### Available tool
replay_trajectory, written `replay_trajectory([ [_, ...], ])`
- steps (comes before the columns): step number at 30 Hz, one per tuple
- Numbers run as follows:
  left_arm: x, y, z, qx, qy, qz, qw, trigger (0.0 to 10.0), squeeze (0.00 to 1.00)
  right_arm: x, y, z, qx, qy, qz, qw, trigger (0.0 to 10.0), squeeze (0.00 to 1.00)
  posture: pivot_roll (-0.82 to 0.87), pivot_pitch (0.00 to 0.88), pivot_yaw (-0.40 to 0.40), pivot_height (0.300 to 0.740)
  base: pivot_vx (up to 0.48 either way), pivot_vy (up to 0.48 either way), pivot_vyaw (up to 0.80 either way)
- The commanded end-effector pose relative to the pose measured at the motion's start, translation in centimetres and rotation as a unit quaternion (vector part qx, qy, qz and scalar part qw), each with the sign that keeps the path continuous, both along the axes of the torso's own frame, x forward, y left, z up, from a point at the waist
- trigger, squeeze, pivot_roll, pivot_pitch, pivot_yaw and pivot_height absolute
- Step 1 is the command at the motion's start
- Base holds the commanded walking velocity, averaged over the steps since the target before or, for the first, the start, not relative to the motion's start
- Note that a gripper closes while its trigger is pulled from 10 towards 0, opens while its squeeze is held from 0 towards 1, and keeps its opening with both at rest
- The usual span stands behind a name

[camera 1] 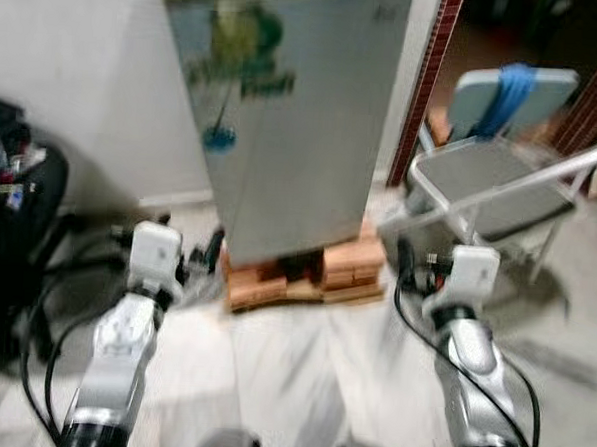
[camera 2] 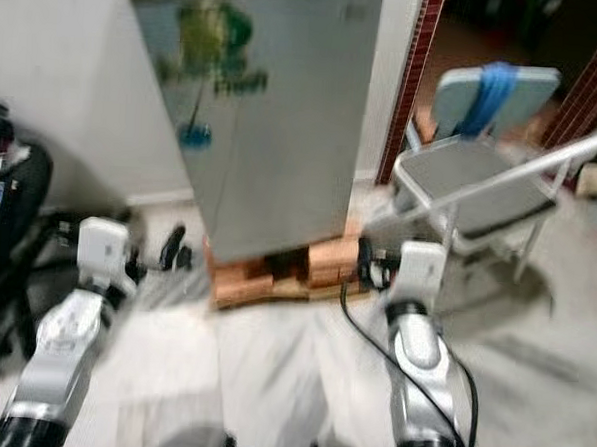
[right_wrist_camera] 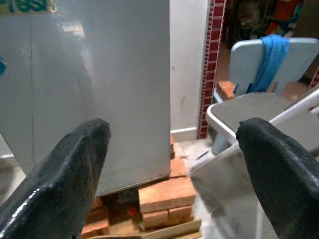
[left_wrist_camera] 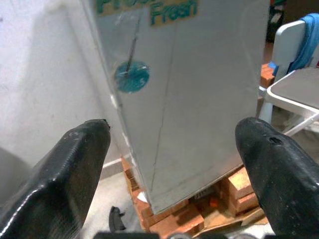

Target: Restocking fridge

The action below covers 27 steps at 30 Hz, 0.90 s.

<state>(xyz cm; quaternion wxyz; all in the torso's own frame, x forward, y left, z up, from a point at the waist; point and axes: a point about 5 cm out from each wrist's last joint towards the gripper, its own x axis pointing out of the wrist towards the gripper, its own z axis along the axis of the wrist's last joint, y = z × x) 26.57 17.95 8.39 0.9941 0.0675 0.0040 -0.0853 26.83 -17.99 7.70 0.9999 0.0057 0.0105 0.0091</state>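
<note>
A grey fridge (camera 1: pixel 284 113) with a green and blue sticker stands shut ahead of me, raised on a stack of bricks (camera 1: pixel 306 279). Both arms are held forward well above the floor in front of it, apart from it. My left gripper (left_wrist_camera: pixel 172 134) is open with nothing between its fingers (left_wrist_camera: pixel 65 169), aimed at the fridge's lower door. My right gripper (right_wrist_camera: pixel 172 134) is open too and empty, aimed at the fridge's right edge and the chair. The head views are blurred.
A grey chair (camera 1: pixel 491 184) with a blue cloth (camera 1: pixel 506 94) over its back stands right of the fridge. A dark bag (camera 1: pixel 13 229) and cables lie at the left by the white wall. A red-tiled doorway edge rises right of the fridge. Pale tiled floor lies ahead.
</note>
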Motion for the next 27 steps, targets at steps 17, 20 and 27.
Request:
replay_trajectory([
  [17,0.3,1.9,0.0,0.01,0.002,0.026,1.0,10.0,0.0,1.6,1.5,1.5,-0.011,-0.029,0.042,0.999,10.0,0.0,0.05,0.009,-0.003,0.74,0.0,0.48,-0.79],
  [20,0.2,1.9,-0.1,0.009,0.004,0.028,1.0,10.0,0.0,1.5,1.4,1.5,-0.011,-0.028,0.044,0.999,10.0,0.0,0.05,0.014,-0.013,0.74,0.0,0.48,-0.76],
  [27,-0.1,1.3,-0.6,0.005,0.007,0.025,1.0,10.0,0.0,1.7,1.4,1.5,-0.017,-0.026,0.053,0.998,10.0,0.0,0.06,0.011,-0.033,0.74,0.0,0.48,-0.16],
])
